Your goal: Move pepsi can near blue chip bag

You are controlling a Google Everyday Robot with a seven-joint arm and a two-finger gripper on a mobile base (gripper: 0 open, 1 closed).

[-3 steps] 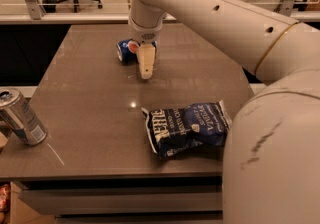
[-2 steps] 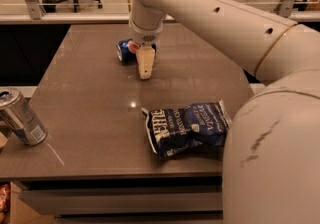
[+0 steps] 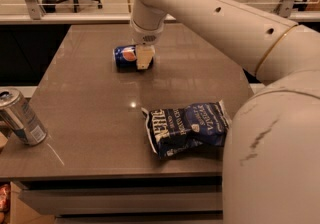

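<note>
My arm (image 3: 225,23) stretches forward and to the left from the shoulder (image 3: 272,158), with the wrist (image 3: 146,27) bent straight down. My gripper (image 3: 144,58) hangs vertical, down low, far out ahead of my body

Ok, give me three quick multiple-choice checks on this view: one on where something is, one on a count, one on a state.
1. Where is the pepsi can relative to the blue chip bag?
A. farther back on the table, to the bag's left in the view
B. on top of the bag
C. touching the bag's front edge

2. How many cans are in view?
A. one
B. two
C. four

3. How does the pepsi can lie?
A. upright
B. crushed flat
C. on its side

Answers:
1 A: bare tabletop separates can and bag.
2 B: the pepsi can plus a silver can at the table's left edge.
3 C: its length runs along the tabletop, with the tool at its right end.
</note>
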